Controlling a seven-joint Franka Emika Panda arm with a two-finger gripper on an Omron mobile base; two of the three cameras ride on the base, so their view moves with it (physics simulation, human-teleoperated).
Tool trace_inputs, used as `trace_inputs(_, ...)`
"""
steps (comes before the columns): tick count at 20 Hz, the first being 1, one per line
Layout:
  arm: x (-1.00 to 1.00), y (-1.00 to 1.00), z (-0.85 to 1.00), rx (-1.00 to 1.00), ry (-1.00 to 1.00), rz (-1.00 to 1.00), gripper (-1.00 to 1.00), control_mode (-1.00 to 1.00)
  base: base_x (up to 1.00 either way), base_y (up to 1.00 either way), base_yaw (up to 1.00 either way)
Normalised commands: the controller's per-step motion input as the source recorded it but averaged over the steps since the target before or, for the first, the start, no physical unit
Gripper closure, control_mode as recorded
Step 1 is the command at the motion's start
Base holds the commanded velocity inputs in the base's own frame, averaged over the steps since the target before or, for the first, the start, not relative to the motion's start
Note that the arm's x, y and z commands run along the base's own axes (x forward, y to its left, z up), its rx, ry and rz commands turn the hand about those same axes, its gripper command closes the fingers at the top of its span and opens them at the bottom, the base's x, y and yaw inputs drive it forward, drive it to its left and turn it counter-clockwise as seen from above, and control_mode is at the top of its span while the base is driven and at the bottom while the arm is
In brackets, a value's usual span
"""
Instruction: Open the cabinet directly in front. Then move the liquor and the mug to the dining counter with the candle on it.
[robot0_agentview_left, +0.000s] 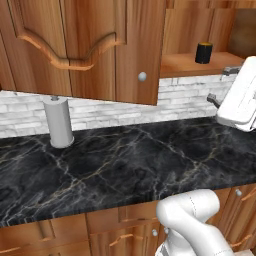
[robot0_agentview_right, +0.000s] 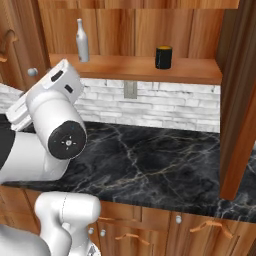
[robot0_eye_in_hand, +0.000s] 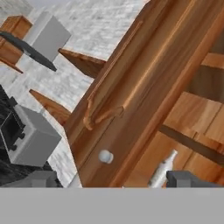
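The cabinet (robot0_agentview_left: 90, 45) stands with both doors swung out. Its left door (robot0_eye_in_hand: 144, 87) carries a round silver knob (robot0_eye_in_hand: 105, 156). On the wooden shelf (robot0_agentview_right: 135, 68) the liquor (robot0_agentview_right: 82, 42) stands at the left as a slim whitish bottle, upright. The black mug (robot0_agentview_right: 163, 57) sits further right, and it also appears as the mug (robot0_agentview_left: 203, 52) from the other side. My gripper (robot0_agentview_left: 220, 85) is open in front of the shelf, beside the left door's free edge. In the hand view the gripper (robot0_eye_in_hand: 114, 179) has the knob and the liquor (robot0_eye_in_hand: 164, 168) between its tips. The dining counter is out of view.
A black marble counter (robot0_agentview_left: 125, 160) runs below, backed by white brick. A grey paper-towel cylinder (robot0_agentview_left: 58, 121) stands at its left. The right cabinet door (robot0_agentview_right: 245, 100) juts out over the counter's right end. Wooden drawer fronts (robot0_agentview_right: 200, 225) line the front.
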Motion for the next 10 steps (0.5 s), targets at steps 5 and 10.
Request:
trace_inputs(5, -0.07, -0.28, 0.22, -0.43, -0.27, 0.0, -1.0, -1.0, 0.0, 0.0, 0.0)
trace_inputs(10, 0.01, 0.0, -0.08, -0.39, -0.37, 0.0, -1.0, -1.0, 0.0, 0.0, 0.0)
